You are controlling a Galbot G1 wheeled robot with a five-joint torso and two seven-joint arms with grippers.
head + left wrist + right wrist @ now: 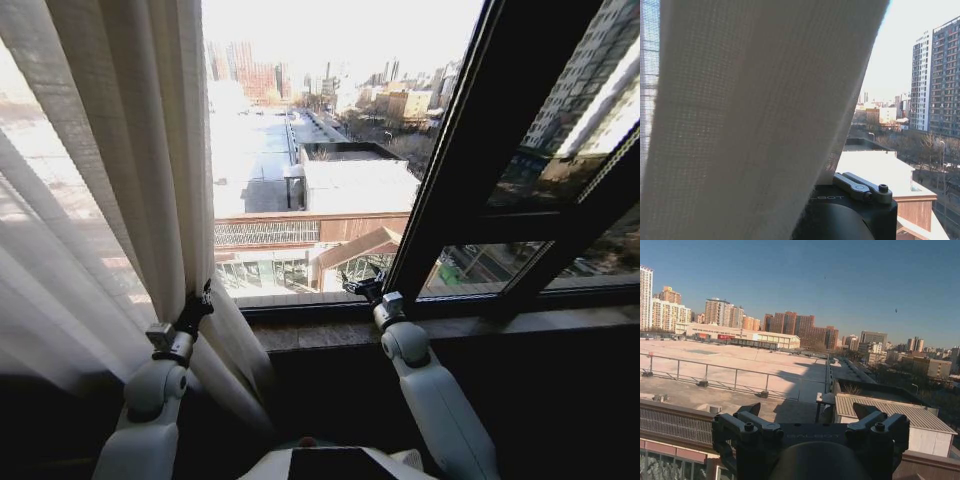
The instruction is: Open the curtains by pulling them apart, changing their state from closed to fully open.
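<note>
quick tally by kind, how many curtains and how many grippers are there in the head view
curtains: 1, the curtain bunched at the left of the window
grippers: 2, the left gripper against the curtain's folds and the right gripper in front of the bare window glass
total: 3

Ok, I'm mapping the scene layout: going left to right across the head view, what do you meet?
Sheer white pleated curtain panel → left gripper at its edge → bare window glass → right gripper near the sill → slanted black window frame bar.
</note>
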